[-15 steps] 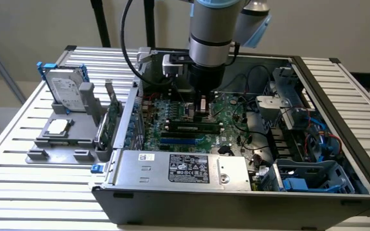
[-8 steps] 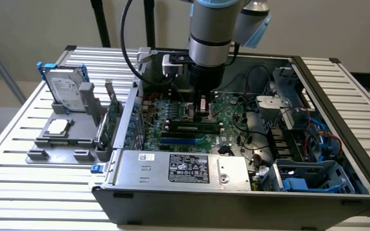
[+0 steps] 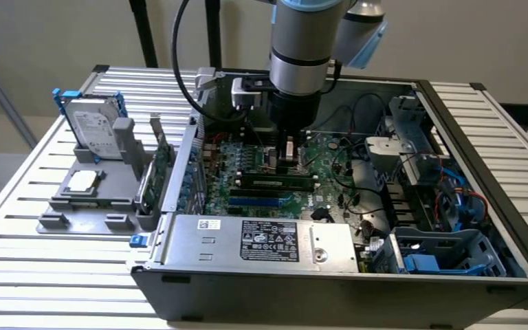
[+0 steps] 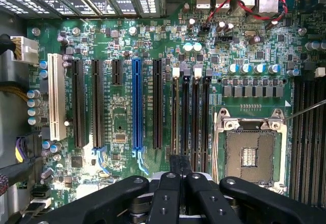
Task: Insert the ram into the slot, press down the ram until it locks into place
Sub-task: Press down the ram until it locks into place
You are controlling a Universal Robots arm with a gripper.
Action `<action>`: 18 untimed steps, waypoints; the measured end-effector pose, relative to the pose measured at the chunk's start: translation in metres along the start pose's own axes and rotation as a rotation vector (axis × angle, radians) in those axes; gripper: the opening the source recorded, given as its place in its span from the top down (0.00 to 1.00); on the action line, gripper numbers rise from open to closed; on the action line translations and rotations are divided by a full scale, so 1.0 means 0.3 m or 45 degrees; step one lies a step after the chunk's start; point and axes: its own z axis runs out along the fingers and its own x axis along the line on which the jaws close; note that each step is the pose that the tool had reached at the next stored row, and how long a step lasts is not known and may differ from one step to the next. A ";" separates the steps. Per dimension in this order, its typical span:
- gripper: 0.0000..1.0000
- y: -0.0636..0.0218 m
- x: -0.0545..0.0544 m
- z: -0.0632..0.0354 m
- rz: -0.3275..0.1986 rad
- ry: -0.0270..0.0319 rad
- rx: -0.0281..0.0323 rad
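Seating looks to be the step in hand. The gripper (image 3: 289,159) hangs low inside the open computer case (image 3: 337,295), right over the bank of memory sockets (image 4: 190,112). In the wrist view the fingers (image 4: 170,193) are pressed together. Nothing sits between their tips.

In the exterior view the ram (image 3: 273,182), a narrow dark-and-green stick, lies along the sockets at about 6 o'clock of the gripper, just beside it. It seems to stand in a socket instead of lying loose, but I cannot tell whether its end latches have closed. I judge it inserted and not yet shown to be locked.

Locking it would call for a straight downward push, centred on the stick's top edge and in line with the socket. An off-centre load could tilt the stick or bear on the board.

The CPU socket (image 4: 250,155) lies just beside the memory bank, and the blue slot (image 4: 136,104) with its black neighbours flanks the other side. Red and black wires (image 4: 239,0) run near the rear ports, well apart from the fingers. The power supply (image 3: 264,240) sits at 6 o'clock of the ram.

On the worktop (image 3: 25,275) at 9 o'clock, outside the case, a grey holder (image 3: 85,199) carries a hard drive (image 3: 94,127) and a larger expansion card (image 3: 161,168).
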 end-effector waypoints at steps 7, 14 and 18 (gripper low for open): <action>0.89 -0.001 -0.002 0.021 0.000 -0.0002 0.0001; 0.89 -0.001 -0.004 0.039 0.000 0.0001 0.0000; 0.89 -0.001 -0.004 0.050 0.000 0.0004 -0.0002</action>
